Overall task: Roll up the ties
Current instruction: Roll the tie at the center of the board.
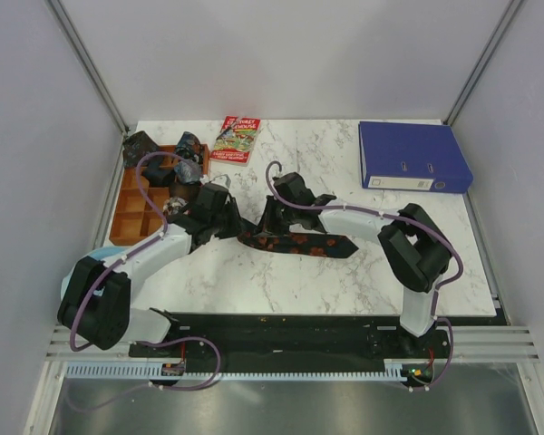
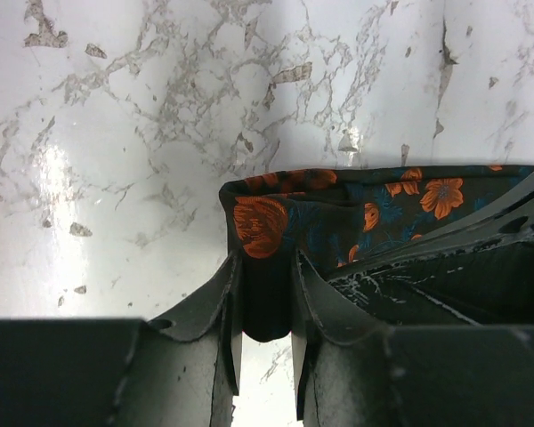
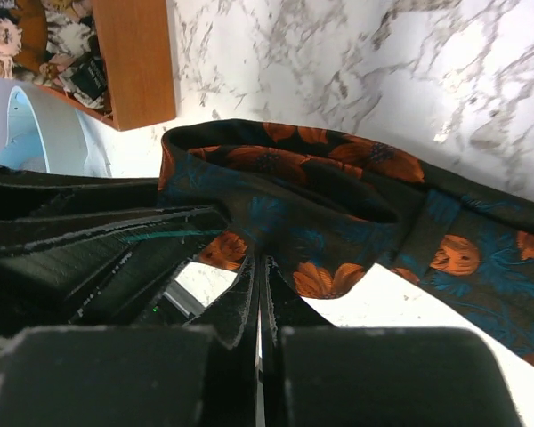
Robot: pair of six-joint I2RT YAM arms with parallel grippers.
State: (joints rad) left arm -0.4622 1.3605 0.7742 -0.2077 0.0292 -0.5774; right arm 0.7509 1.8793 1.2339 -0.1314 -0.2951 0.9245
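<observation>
You work on a white, grey-veined marble desk (image 1: pixel 363 272) boxed in by plain pale walls, with metal posts at the far corners. A blue binder (image 1: pixel 412 156) lies at the far right corner and a red-and-green booklet (image 1: pixel 237 140) at the far edge, left of the middle. An orange-brown compartment tray (image 1: pixel 131 213) runs along the left edge, with small dark tie bundles (image 1: pixel 186 161) at its far end. The long tie (image 1: pixel 299 243), black with orange flowers, lies across the middle of the desk between your two arms. From above, both sets of jaws show at the tie's left end. The left wrist view shows your left jaws partly closed, gripping a fold of the long tie over bare marble. The right wrist view shows your right jaws pressed fully together with the cloth's edge pinched at their tips. There the tie loops up around them, teal leaves show among its flowers, and the tray's wall stands beyond.
</observation>
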